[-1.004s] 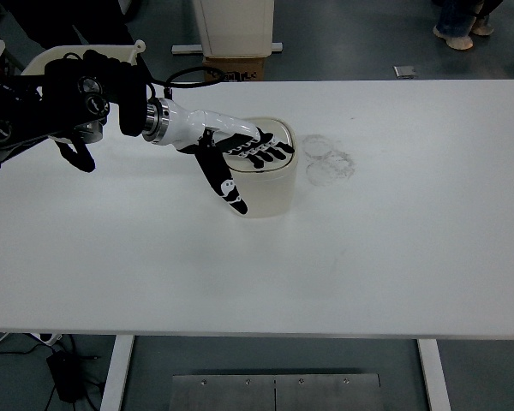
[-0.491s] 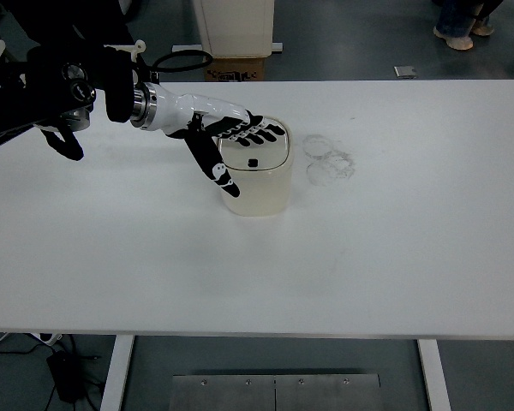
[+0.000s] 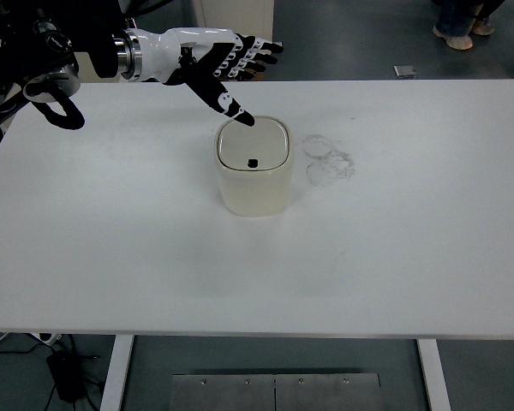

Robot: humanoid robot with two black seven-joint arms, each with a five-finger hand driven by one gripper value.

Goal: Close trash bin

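Observation:
A small cream trash bin (image 3: 254, 168) with rounded corners stands upright near the middle of the white table (image 3: 394, 257). Its lid lies flat and shut, with a small dark mark on top. My left hand (image 3: 231, 64) is raised above and behind the bin, up and to its left, apart from it. Its fingers are spread and hold nothing; the thumb points down toward the bin's back left corner. The right arm is out of view.
Faint ring-shaped smudges (image 3: 328, 158) mark the table just right of the bin. A cardboard box and a white stand (image 3: 233, 21) are on the floor beyond the far edge. A person's feet (image 3: 458, 26) show at the top right.
My left hand lay flat on the bin's lid a second ago. It has lifted off and drawn back up and to the left. The bin stands with its lid down.

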